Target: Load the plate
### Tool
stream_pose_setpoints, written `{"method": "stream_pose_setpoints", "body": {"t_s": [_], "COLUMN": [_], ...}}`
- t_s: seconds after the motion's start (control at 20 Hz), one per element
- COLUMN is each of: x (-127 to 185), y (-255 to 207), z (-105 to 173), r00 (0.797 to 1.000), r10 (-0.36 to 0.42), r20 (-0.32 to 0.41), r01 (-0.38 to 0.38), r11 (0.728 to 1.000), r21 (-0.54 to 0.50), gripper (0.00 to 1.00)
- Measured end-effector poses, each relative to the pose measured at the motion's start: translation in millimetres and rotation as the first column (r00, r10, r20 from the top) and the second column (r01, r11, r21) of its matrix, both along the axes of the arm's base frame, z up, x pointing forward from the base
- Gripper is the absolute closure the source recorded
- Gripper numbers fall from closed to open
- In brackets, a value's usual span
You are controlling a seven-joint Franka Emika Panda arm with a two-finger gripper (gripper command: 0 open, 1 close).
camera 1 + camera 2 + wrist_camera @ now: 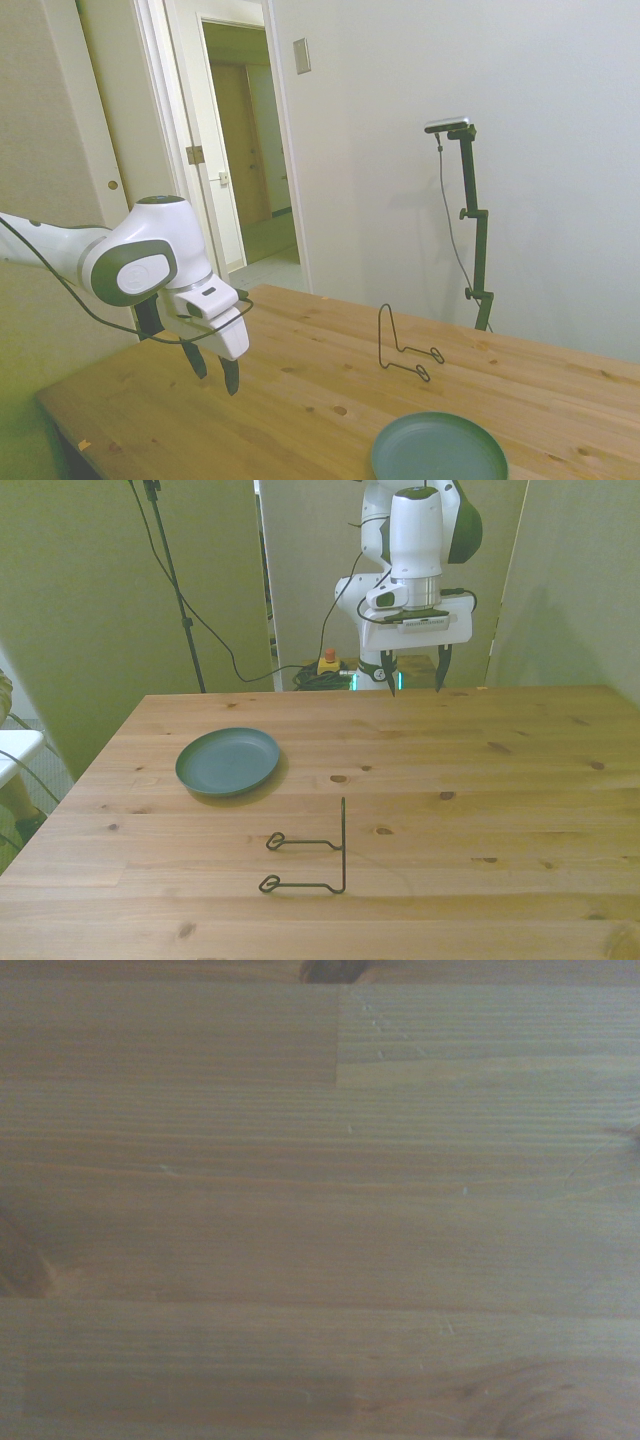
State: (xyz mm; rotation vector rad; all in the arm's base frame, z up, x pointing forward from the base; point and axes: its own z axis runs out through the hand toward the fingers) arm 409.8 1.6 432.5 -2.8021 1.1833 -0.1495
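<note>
- Teal-green plate [228, 761]: round, shallow raised rim, lying flat on the table toward the front view's left; nothing rests on it. The side view shows it [440, 449] at the picture's lower edge, partly cut off.
- Wooden table [480, 780]: pale knotted planks. The wrist view shows only this wood [320, 1200], close and slightly soft, with no object on the patch.
- Black wire stand [318, 855]: thin, with one upright loop and two flat feet ending in small rings. It sits nearer the camera than the plate in the front view, apart from it. The side view places it [402, 345] beyond the plate.
- Gripper [415, 676]: white body, dark fingers pointing down and spread apart, nothing between them. It hangs above the table's far edge in the front view, well apart from plate and stand. The side view shows it [214, 370] clear of the tabletop.
- Background: the side view alone shows an open doorway [245, 160]; the front view alone shows a small yellow box with a red button [327, 662] behind the table.
</note>
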Motion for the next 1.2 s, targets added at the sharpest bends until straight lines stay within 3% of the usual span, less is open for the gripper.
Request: {"method": "stream_pose_setpoints", "body": {"t_s": [0.45,0.8,1.2], "x": [-0.8,10.5,57.7], "y": [-15.8,-90.9,-162.1], "z": [12.1,33.4,12.4], "r00": [0.999,0.992,0.982], "r10": [-0.027,-0.117,-0.189], "r20": [0.021,0.048,0.003], "r01": [0.027,0.118,0.189], "r11": [1.000,0.993,0.979], "r21": [0.003,-0.018,-0.075], "gripper": [0.00,0.00,0.00]}}
